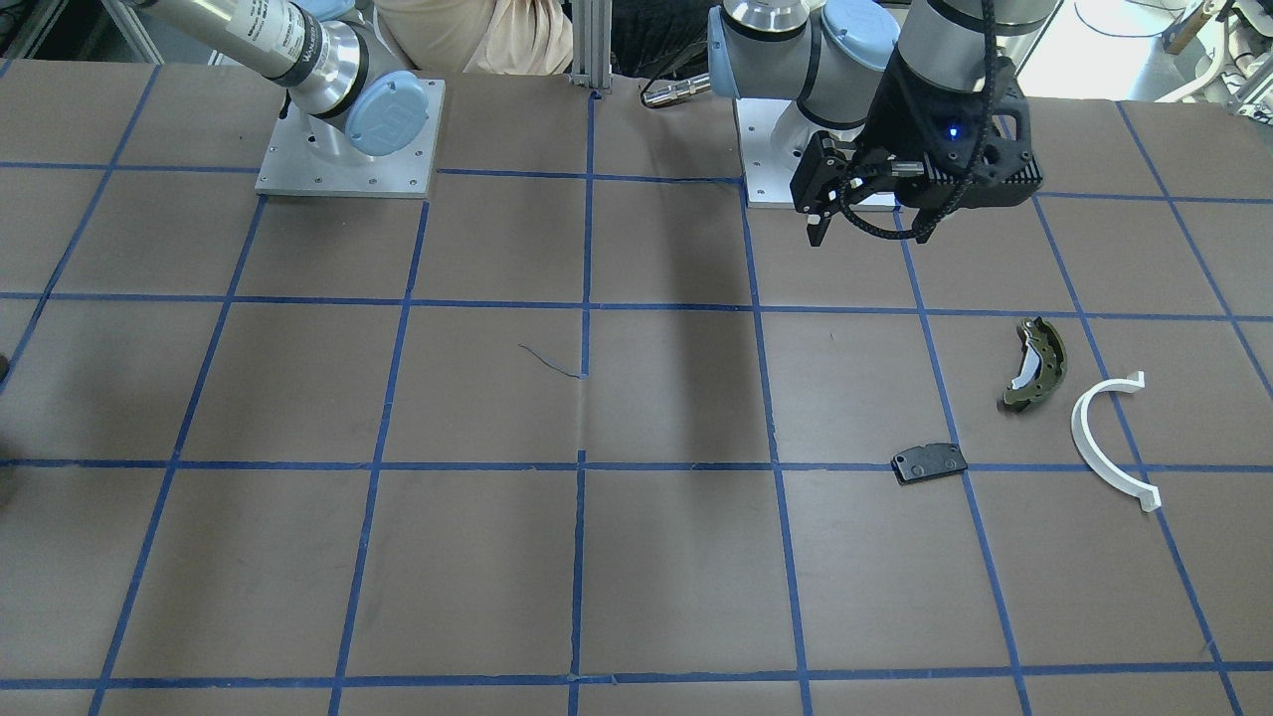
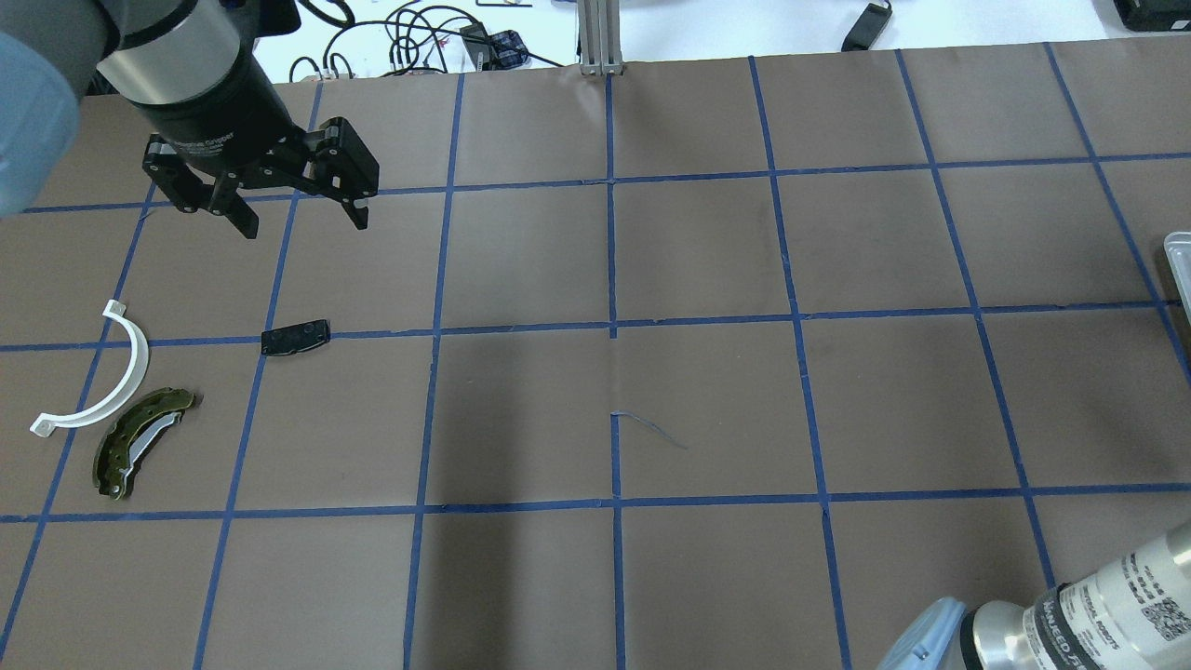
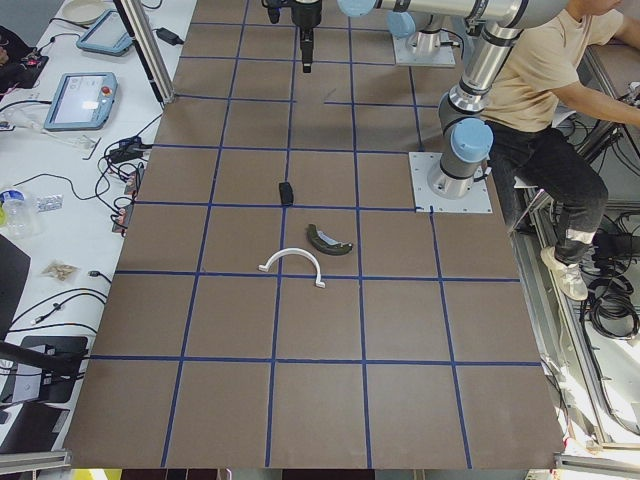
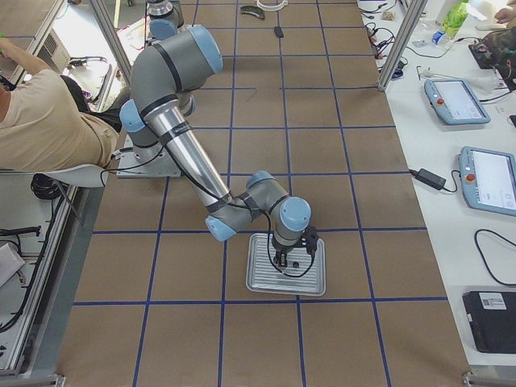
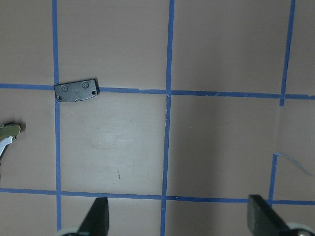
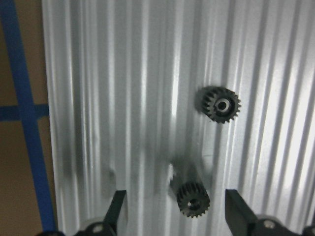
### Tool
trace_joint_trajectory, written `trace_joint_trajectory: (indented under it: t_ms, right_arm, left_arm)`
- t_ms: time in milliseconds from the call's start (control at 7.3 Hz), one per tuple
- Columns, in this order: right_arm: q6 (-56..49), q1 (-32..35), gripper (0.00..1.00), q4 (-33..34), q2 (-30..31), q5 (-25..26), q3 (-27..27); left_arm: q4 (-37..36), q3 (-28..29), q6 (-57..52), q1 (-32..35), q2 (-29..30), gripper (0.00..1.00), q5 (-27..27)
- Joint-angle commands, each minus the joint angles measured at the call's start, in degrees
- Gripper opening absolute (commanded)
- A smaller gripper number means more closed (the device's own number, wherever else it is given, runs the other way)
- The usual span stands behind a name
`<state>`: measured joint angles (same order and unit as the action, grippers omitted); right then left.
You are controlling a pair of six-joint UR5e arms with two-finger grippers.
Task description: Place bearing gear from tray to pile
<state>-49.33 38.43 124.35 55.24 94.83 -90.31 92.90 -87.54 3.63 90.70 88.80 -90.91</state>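
Note:
Two small dark bearing gears lie on the ribbed metal tray point(image 6: 123, 98): one point(image 6: 193, 197) between my right gripper's open fingers, the other point(image 6: 220, 104) farther off. My right gripper point(image 6: 173, 209) hovers over the tray point(image 4: 258, 282), empty. The pile lies near my left arm: an olive brake shoe point(image 2: 140, 442), a white half-ring arc point(image 2: 102, 381) and a black pad point(image 2: 296, 337). My left gripper point(image 2: 305, 226) is open and empty above the table, beyond the pad point(image 5: 76, 91).
Brown paper with blue tape grid covers the table point(image 2: 707, 391). The tray's corner shows at the overhead view's right edge point(image 2: 1180, 265). The arm bases point(image 1: 348, 139) stand on plates at the robot's side. A seated person point(image 4: 48, 121) is beside the table.

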Motion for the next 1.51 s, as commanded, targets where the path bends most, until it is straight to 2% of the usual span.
trace_joint_trajectory:
  t_ms: [0,274,548,685,822,1096,1371]
  right_arm:
    - [0.20,-0.02,0.67,0.02,-0.22,0.09,-0.05]
    - [0.20,-0.02,0.63,0.02,-1.10,0.27,0.22]
    - [0.64,-0.02,0.17,-0.07,-1.01,0.53,0.48]
    - [0.64,-0.02,0.05,-0.25,-0.84,0.53,0.57]
    - [0.55,-0.02,0.00,-0.42,-0.84,0.53,0.57]
    - [0.55,-0.02,0.00,-1.30,-0.40,0.27,0.22]
    - [1.51,0.59,0.00,-6.10,2.48,-0.34,0.13]
  left_arm:
    - [0.00,0.00,-0.02,0.00,0.05,1.00,0.03]
    - [0.00,0.00,-0.02,0.00,-0.03,1.00,0.03]
    - [0.00,0.00,-0.02,0.00,-0.03,1.00,0.12]
    - [0.00,0.00,-0.02,0.00,-0.03,1.00,0.12]
    - [0.00,0.00,-0.02,0.00,0.05,1.00,0.12]
    - [0.00,-0.09,-0.02,0.00,-0.12,1.00,0.12]
    - [0.00,0.00,-0.02,0.00,-0.12,1.00,0.04]
